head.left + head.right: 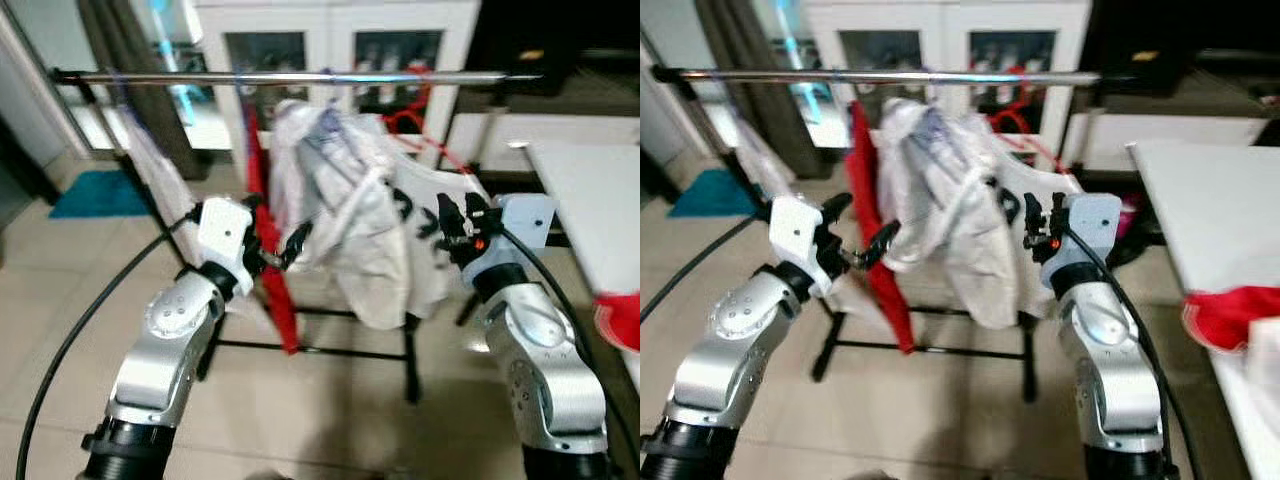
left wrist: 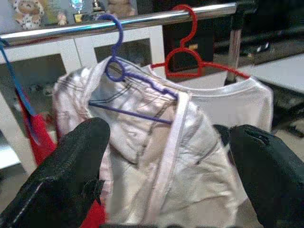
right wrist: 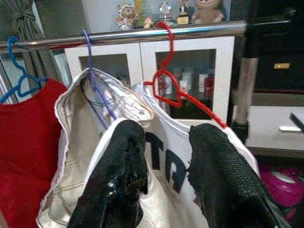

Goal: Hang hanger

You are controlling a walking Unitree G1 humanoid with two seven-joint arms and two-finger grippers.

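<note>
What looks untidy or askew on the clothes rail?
The pale garment on the purple hanger is bunched, with its collar twisted instead of sitting flat over the hanger's shoulders. The white shirt on the red hanger next to it hangs more evenly.

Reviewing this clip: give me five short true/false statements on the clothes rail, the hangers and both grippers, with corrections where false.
1. The purple plastic hanger is hooked over the shiny metal rail. True.
2. The red plastic hanger lies on the floor. False: it hangs on the rail, carrying the white printed T-shirt.
3. The left gripper is shut on the pale jacket. False: its fingers are spread wide in front of the jacket.
4. A blue hanger holds a red garment on the rail. True.
5. The right gripper is shut on the rail. False: it is open, below the rail by the T-shirt.
</note>
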